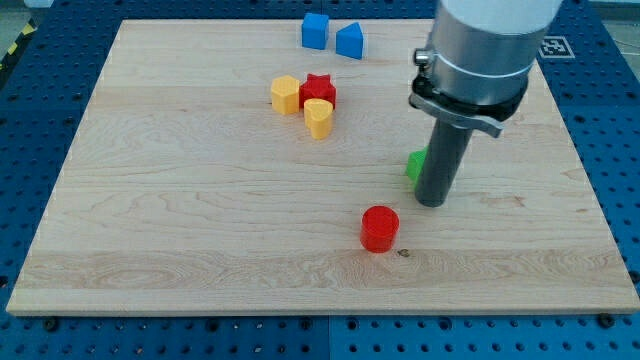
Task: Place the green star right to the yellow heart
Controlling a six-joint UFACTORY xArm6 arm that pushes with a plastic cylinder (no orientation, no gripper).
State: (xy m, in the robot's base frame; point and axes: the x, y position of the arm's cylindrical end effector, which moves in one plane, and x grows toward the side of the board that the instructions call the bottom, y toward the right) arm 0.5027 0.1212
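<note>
The green block sits right of the board's centre, mostly hidden behind my rod, so its shape cannot be made out. My tip rests on the board just right of and below the green block, touching or nearly touching it. The yellow heart stands up and to the left, below the red star.
A yellow hexagon sits left of the red star. Two blue blocks lie near the view's top edge. A red cylinder stands below and left of my tip. The wooden board ends in blue pegboard.
</note>
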